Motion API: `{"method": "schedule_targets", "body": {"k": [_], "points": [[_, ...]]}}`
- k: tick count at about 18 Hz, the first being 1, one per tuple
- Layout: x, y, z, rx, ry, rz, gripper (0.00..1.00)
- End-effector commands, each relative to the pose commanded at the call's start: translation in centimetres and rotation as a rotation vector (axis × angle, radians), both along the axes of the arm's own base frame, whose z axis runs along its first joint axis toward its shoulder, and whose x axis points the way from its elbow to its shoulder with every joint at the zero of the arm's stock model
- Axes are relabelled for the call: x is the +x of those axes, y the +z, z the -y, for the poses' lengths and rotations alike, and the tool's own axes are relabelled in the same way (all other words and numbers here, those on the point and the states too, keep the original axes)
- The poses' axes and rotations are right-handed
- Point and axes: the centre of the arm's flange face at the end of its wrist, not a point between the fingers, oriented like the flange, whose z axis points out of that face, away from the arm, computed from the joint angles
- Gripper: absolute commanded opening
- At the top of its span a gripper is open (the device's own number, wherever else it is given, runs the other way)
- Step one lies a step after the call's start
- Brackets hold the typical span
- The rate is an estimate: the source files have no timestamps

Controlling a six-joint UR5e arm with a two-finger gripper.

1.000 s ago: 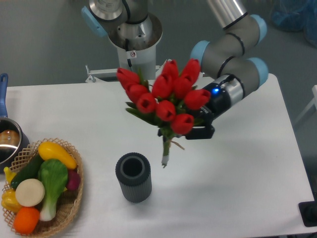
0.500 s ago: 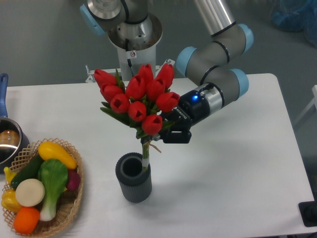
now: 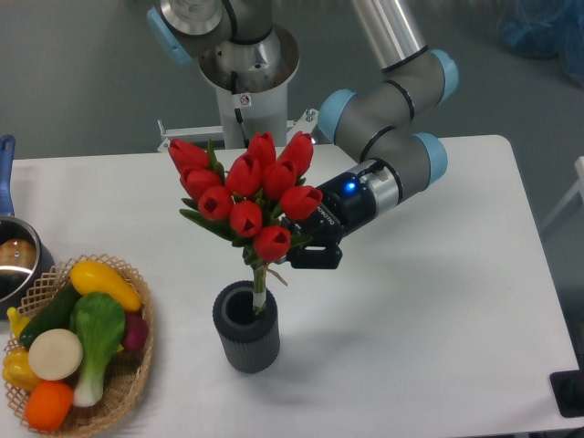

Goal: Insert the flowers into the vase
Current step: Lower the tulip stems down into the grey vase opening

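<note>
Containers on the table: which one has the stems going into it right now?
The dark grey ribbed vase in front of the gripper; the flowers have their stem ends inside its mouth. The wicker basket holds only vegetables, and the steel pot sits at the left edge.

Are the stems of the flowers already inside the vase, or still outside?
Inside, at least the tips. The stems of the flowers pass below the rim of the vase into its opening. How deep they reach cannot be seen. The gripper holds them.

A white table (image 3: 438,347) stands on a grey floor (image 3: 73,82) — evenly lit. Something blue (image 3: 538,27) lies top right.
</note>
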Motion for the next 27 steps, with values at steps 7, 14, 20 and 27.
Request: {"method": "schedule_targets", "body": {"k": [7, 14, 20, 27], "points": [[0.6, -1.1, -0.8, -0.011, -0.015, 0.01, 0.14], [1.1, -1.9, -0.6, -0.026, -0.017, 0.023, 0.14], [1.5, -2.6, -0.9, -0.033, -0.024, 0.035, 0.14], [1.6, -5.2, -1.6, -0.043, -0.027, 0.032, 0.15]]}}
